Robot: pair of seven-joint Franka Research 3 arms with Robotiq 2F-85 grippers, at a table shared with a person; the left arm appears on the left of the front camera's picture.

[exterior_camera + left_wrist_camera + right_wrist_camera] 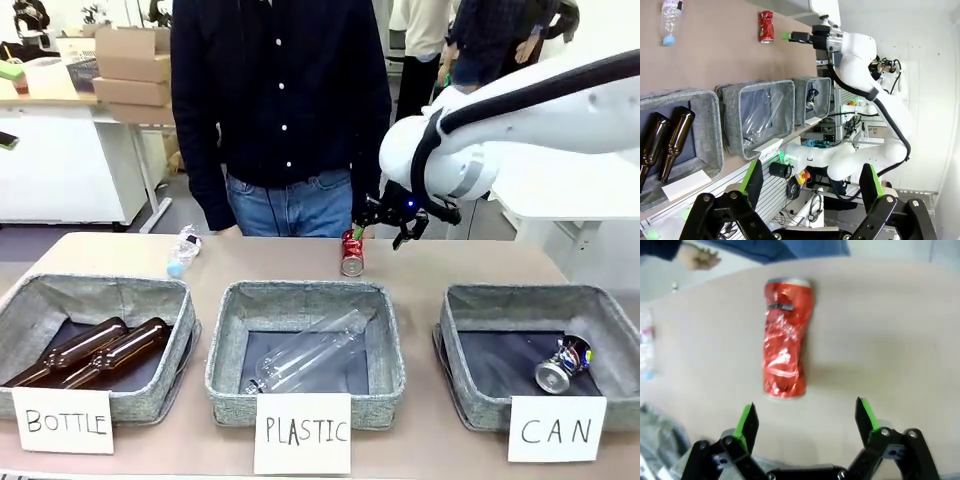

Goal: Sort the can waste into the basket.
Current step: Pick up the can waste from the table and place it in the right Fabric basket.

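The right gripper [385, 235] hovers low over the far side of the surface [480, 265], fingers spread wide and empty. This is judged a pre-grasp approach to the red, crumpled metal drink can [352, 252] just beside it. The can appears to lie on its side, dented along its body, one silver end toward the robot. In the right wrist view it sits off-centre, left of the finger gap. The square grey fabric basket [470, 400], marked by a white card [556, 428] reading "CAN", already contains a crushed silvery can [563, 365]. The left gripper [811, 175] is held clear, fingers released.
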